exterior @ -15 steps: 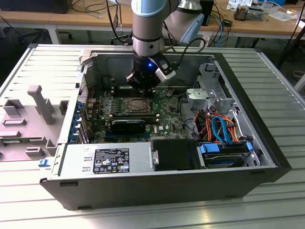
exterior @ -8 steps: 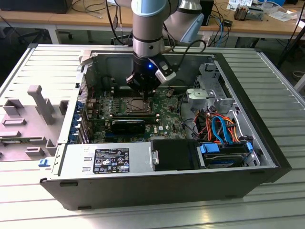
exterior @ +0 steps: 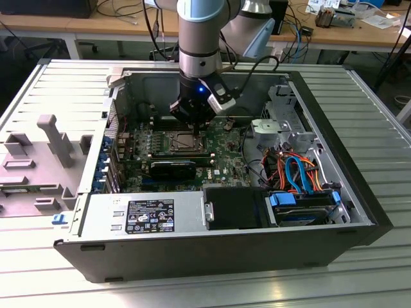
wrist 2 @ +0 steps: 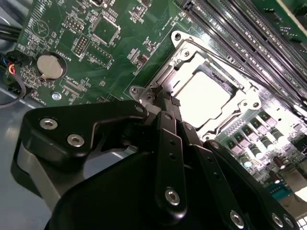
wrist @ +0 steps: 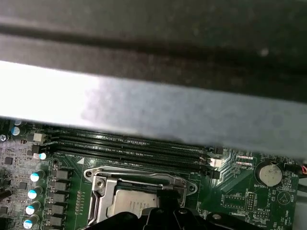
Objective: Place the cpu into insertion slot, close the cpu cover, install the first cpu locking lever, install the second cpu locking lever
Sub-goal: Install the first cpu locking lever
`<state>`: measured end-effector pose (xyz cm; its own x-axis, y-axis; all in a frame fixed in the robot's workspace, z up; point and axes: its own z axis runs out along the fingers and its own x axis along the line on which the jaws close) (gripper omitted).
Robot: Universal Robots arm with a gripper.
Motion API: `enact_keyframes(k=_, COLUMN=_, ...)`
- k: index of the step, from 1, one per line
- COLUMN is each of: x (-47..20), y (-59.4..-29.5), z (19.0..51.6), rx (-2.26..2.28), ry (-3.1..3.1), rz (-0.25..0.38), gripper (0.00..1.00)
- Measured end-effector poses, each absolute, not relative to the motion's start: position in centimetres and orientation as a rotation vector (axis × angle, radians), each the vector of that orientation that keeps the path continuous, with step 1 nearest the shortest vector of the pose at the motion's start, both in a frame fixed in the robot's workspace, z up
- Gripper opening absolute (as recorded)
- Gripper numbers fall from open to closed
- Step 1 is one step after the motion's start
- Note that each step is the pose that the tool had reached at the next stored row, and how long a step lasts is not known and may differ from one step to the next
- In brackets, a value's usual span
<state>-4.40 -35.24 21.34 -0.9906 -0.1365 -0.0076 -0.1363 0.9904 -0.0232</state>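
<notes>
We see the end effector point(wrist 2: 164, 99) narrowed shut by the cpu cover point(wrist 2: 192, 57) corner, cpu point(wrist 2: 201, 96) seated beneath, black label point(exterior: 150, 216) print illegible.

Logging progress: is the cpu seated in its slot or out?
In: the cpu lies flat within the insertion slot, the cpu cover framing it.
</notes>
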Motion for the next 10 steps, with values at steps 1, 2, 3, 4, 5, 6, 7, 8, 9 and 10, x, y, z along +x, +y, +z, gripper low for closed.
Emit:
enact_keyframes(k=1, x=-4.4, y=-35.3, z=21.4, rx=-0.213, ry=3.125, rz=-0.035, gripper=0.11)
enact_keyframes(k=2, x=-4.4, y=-35.3, z=21.5, rx=-0.212, ry=3.125, rz=-0.035, gripper=0.11)
enact_keyframes(k=3, x=-4.4, y=-35.4, z=21.6, rx=-0.210, ry=3.125, rz=-0.036, gripper=0.11)
enact_keyframes(k=4, x=-4.4, y=-35.6, z=21.6, rx=-0.208, ry=3.125, rz=-0.036, gripper=0.11)
enact_keyframes(k=5, x=-4.4, y=-35.7, z=21.6, rx=-0.206, ry=3.125, rz=-0.037, gripper=0.11)
enact_keyframes(k=6, x=-4.4, y=-35.8, z=21.6, rx=-0.204, ry=3.126, rz=-0.037, gripper=0.11)
enact_keyframes(k=7, x=-4.4, y=-36.0, z=21.6, rx=-0.201, ry=3.126, rz=-0.037, gripper=0.11)
enact_keyframes(k=8, x=-4.4, y=-36.3, z=21.6, rx=-0.197, ry=3.126, rz=-0.038, gripper=0.11)
enact_keyframes(k=9, x=-4.4, y=-36.5, z=21.6, rx=-0.194, ry=3.126, rz=-0.038, gripper=0.11)
enact_keyframes(k=10, x=-4.4, y=-36.6, z=21.7, rx=-0.192, ry=3.126, rz=-0.039, gripper=0.11)
